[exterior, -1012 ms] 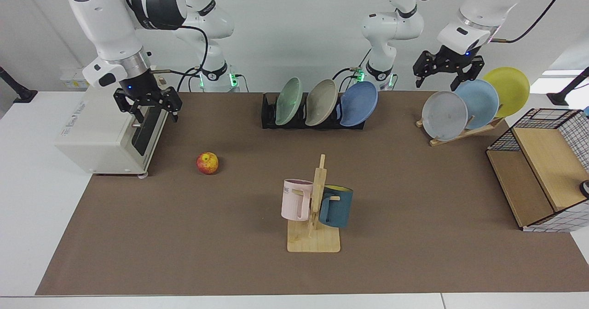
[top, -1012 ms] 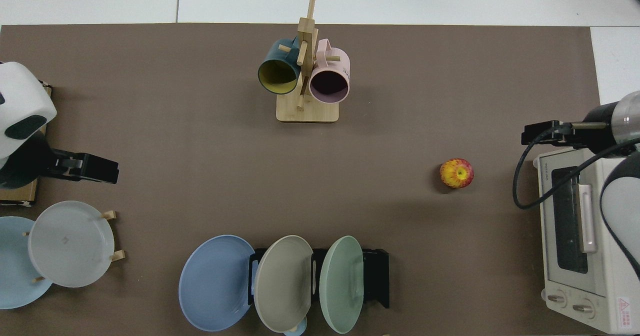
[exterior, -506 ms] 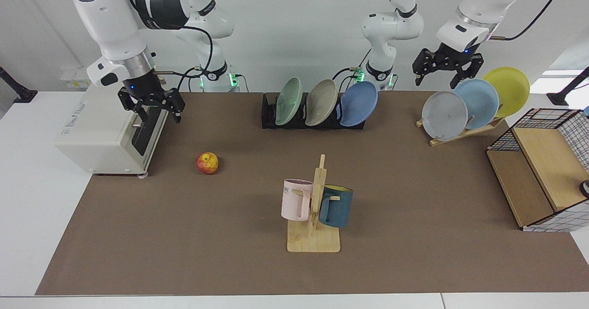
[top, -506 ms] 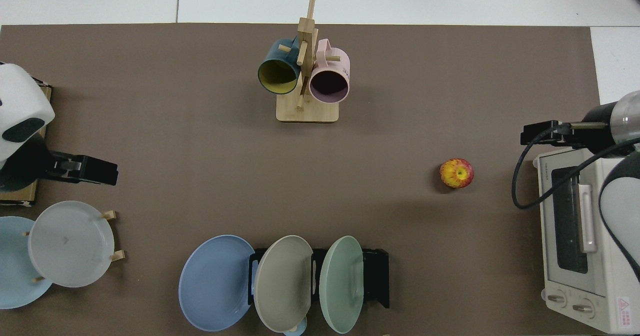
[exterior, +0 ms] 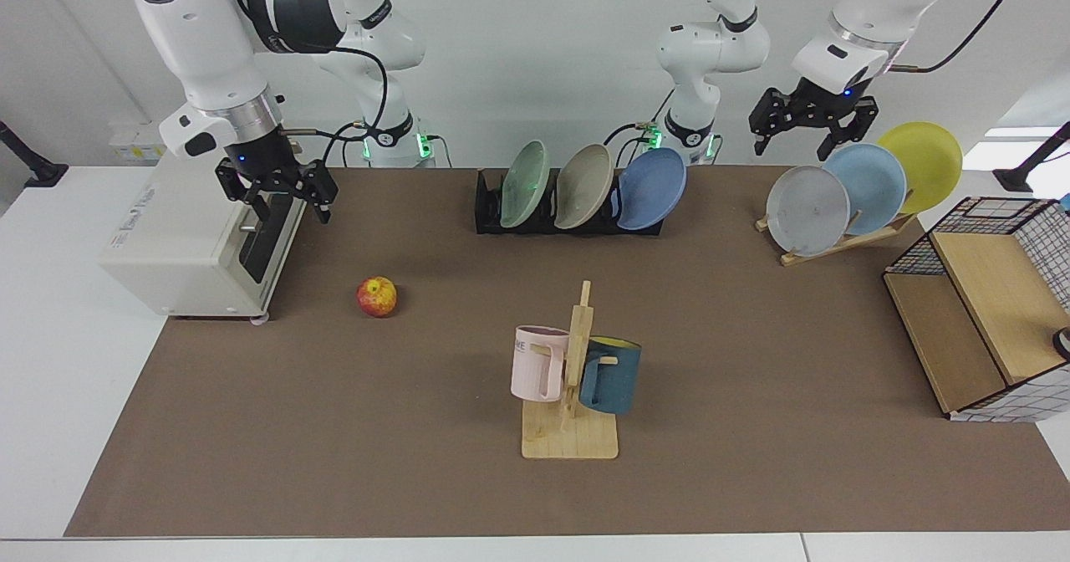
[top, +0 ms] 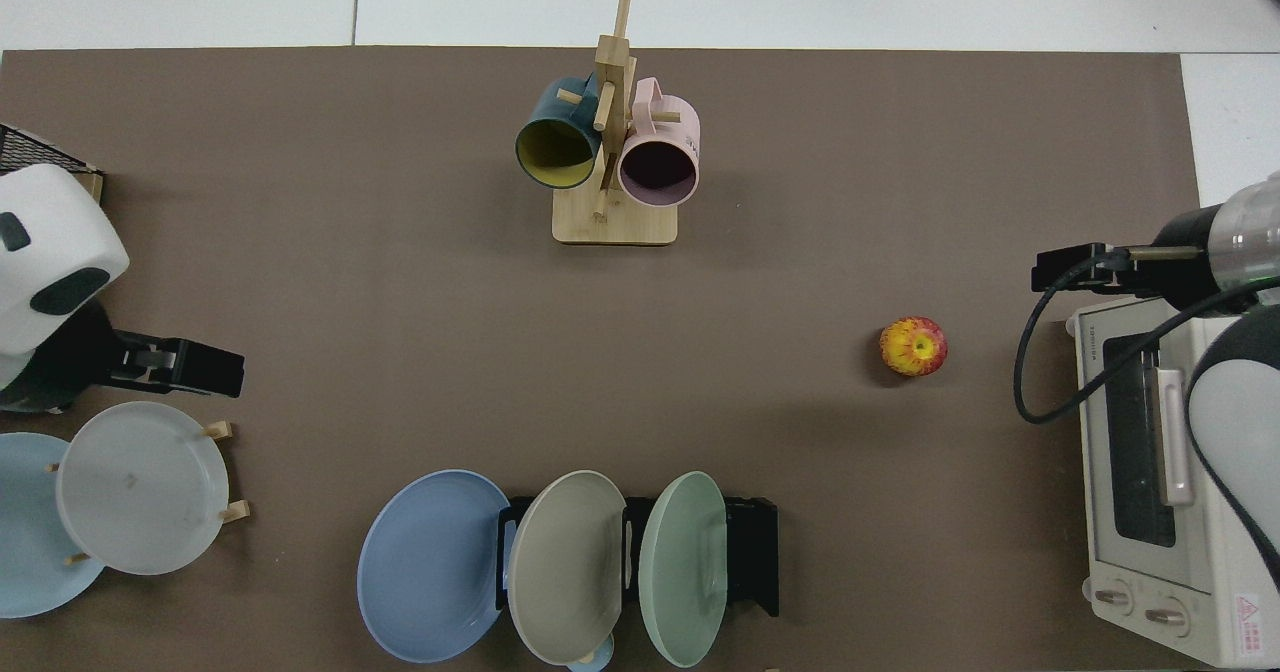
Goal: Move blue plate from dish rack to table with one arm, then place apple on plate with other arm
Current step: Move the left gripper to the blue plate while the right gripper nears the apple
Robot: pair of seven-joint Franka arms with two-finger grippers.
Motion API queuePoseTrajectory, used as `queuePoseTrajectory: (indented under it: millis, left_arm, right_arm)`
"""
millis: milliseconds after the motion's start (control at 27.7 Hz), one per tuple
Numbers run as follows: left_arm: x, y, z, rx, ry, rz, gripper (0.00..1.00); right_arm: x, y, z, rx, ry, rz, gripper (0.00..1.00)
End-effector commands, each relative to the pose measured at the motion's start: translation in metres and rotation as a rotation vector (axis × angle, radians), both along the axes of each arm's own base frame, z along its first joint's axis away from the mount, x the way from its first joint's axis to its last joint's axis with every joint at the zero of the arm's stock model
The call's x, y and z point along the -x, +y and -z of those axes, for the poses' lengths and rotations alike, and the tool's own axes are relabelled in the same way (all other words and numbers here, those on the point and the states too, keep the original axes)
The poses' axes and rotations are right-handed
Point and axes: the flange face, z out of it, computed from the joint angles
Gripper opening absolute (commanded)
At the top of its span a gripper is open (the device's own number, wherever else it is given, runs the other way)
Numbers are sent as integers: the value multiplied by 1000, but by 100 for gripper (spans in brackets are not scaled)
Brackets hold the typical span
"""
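Note:
The blue plate (exterior: 652, 187) (top: 430, 564) stands upright at the end of the black dish rack (exterior: 489, 211) (top: 755, 552), next to a beige and a green plate. The apple (exterior: 377, 296) (top: 913, 346) lies on the brown mat of the table (exterior: 752, 336). My left gripper (exterior: 794, 148) (top: 205, 372) hangs open and empty above the wooden plate rack, well to the side of the blue plate. My right gripper (exterior: 286, 209) (top: 1060, 270) hovers open and empty over the toaster oven's front, behind the apple and high above it.
A white toaster oven (exterior: 192, 236) sits beside the apple. A wooden mug stand (exterior: 573, 378) with a pink and a dark blue mug stands mid-table. A slanted wooden rack (exterior: 836, 240) holds grey, sky-blue and yellow plates. A wire-and-wood shelf box (exterior: 978, 311) fills one end.
The left gripper has drifted slightly toward the grey plate's side. The right gripper has hardly moved. Plates and apple have not moved.

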Motion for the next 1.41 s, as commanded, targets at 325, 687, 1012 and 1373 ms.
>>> queuePoseTrajectory:
  millis: [325,687,1012,1373]
  left_arm:
    - [51,-15,84,50,62,4,100]
    - [113,-45,161,5,96,72,100]
    - [135,-56,209,24,93,78,100]
    - [141,-61,228,57,110,60,99]
  right_arm:
    - [7,4,11,-9,18,15,100]
    - [-1,27,61,-11,17,-19,100]
    - [-21,39,120,3,84,-40,100]
    - [-27,52,170,21,116,-67,100]
